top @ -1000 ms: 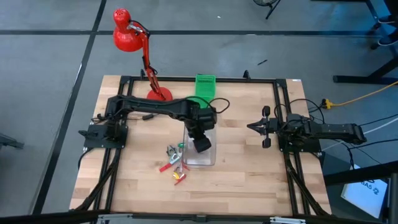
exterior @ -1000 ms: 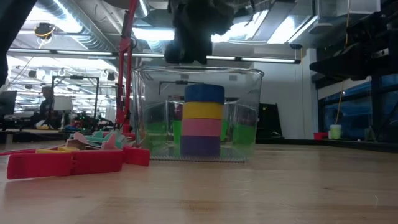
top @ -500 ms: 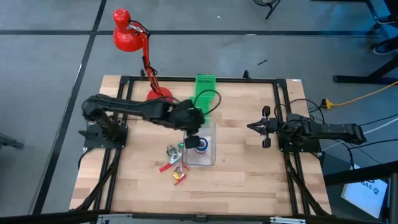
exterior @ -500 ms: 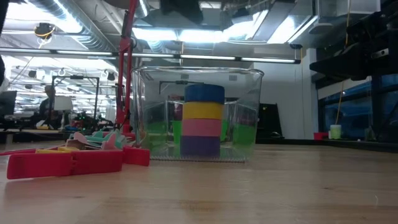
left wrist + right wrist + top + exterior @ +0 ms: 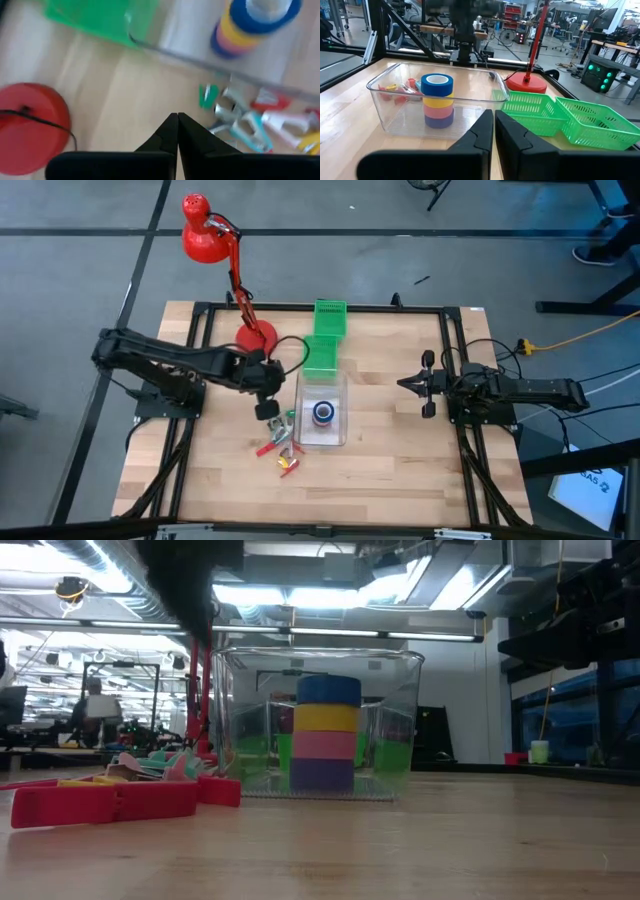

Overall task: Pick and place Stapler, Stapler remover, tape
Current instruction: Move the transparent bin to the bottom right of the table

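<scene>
Count: four rolls of tape (image 5: 327,732), stacked in one upright column inside a single clear plastic bin (image 5: 322,439) near the tabletop (image 5: 400,470) centre. From the low view the stack read, top down: blue, yellow, pink, blue-violet. Each roll was a short ring; the top one showed a pale core from above (image 5: 437,80).

Beside the bin, at its 9 o'clock in the high view, lay a loose cluster of small tools (image 5: 281,442): red, grey-silver, teal and yellow pieces, touching or overlapping. An exact count and which piece was the stapler or the remover could not be told. A long red piece (image 5: 105,802) lay flat in the low-view foreground, outside the bin.

Two green mesh baskets (image 5: 325,340) stood at the bin's 12 o'clock, end to end. One red desk lamp (image 5: 210,240) had its round base (image 5: 255,333) at roughly 10 o'clock from the bin.

Left pincer (image 5: 266,410): above the tabletop at the bin's 9 o'clock, well above the tool cluster, fingers (image 5: 168,135) pressed together, holding nothing.

Right pincer (image 5: 412,383): parked at the bin's 3 o'clock, well apart from it, tips pressed together in its wrist view (image 5: 493,122), empty.
</scene>
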